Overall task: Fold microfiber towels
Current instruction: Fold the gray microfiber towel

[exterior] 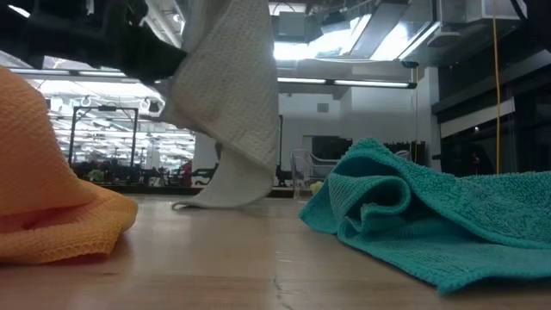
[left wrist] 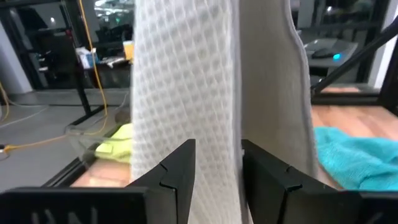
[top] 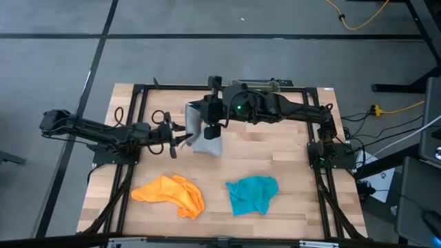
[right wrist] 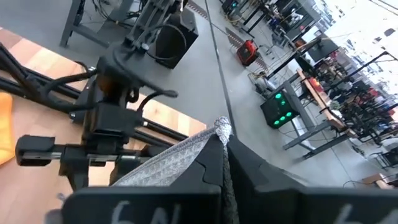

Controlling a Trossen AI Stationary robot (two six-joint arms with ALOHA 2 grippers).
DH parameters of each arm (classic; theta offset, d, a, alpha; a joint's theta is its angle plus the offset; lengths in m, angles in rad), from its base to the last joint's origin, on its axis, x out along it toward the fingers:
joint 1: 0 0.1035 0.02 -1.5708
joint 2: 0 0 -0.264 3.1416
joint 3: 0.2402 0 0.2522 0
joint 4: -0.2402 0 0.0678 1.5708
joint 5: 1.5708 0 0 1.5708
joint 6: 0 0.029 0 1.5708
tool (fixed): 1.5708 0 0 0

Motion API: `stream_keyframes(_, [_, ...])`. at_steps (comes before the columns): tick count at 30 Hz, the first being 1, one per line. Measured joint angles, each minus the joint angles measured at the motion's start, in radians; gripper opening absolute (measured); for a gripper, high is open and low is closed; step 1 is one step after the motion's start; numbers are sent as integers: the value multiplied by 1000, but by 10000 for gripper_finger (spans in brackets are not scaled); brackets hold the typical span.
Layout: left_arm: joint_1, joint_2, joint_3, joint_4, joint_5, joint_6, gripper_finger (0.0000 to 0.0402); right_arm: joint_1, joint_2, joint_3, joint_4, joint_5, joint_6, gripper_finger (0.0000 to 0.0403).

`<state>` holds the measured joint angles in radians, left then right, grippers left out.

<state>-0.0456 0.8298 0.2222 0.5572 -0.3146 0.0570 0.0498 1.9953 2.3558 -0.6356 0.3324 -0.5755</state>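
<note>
Hanging between both arms over the middle of the table (top: pixel 275 155), the grey-blue towel (top: pixel 204 134) is the one in work; you have not yet laid a fold in it. Your right gripper (right wrist: pixel 225 146) has its jaws pressed together on the cloth's top corner, a tuft showing above the fingertips. Your left gripper (left wrist: pixel 217 163) reaches in from the side; its jaws stand a little apart with the hanging cloth running between them — whether they actually pinch it, you cannot tell. In the low view the towel's bottom edge (exterior: pixel 225 194) drags on or just brushes the wood.

Progress, as judged: early. The orange towel (top: pixel 171 194) and the teal towel (top: pixel 252 193) lie crumpled near the front edge, well apart from each other, neither folded. A lime green towel (left wrist: pixel 115 142) shows in the left wrist view, seemingly inside a clear plastic bin (left wrist: pixel 81 134) — also unfolded. All four remain to be folded.
</note>
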Motion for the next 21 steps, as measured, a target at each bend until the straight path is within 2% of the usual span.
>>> stream_keyframes(15, [47,21,0,-81,-24,-30,110,0,-40,-2,-8,41,-11,6])
stream_keyframes(21, [47,21,0,-170,-24,-57,110,0,-42,-2,-14,41,-11,6])
